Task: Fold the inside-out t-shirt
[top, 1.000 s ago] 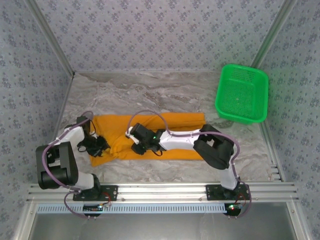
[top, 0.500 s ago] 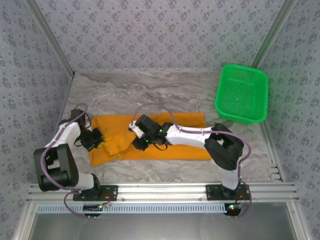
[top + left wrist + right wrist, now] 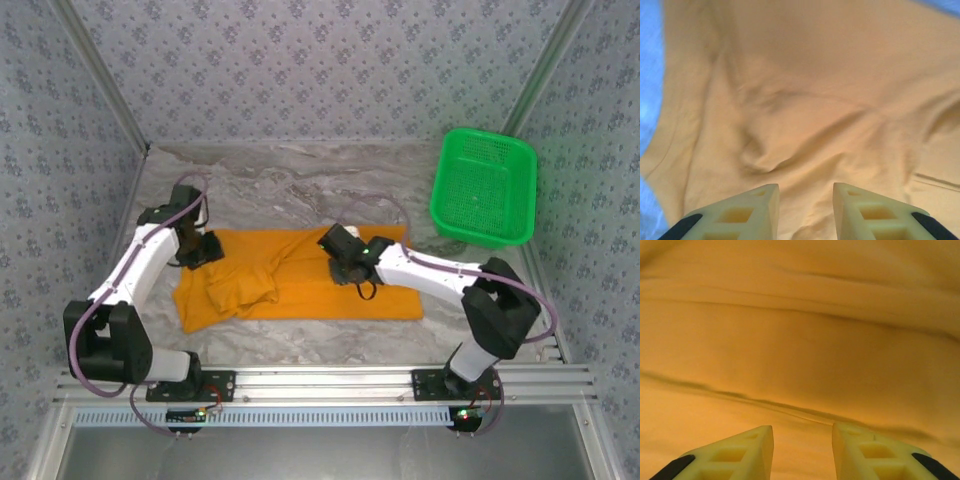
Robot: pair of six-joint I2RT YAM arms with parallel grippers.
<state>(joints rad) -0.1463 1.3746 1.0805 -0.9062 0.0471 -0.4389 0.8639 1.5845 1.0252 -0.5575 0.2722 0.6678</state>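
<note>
While the inside-out t-shirt (image 3: 320,292) lies on the table (image 3: 300,190), it spreads just below both pincers: left gripper (image 3: 805,192) above its left end, right gripper (image 3: 802,432) above its middle, each narrowly parted, holding nothing. The green basket (image 3: 483,187) stands well apart.

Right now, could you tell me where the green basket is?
In the top view, the green basket sits far right on the table, beyond the right end of the t-shirt, apart from it.
</note>
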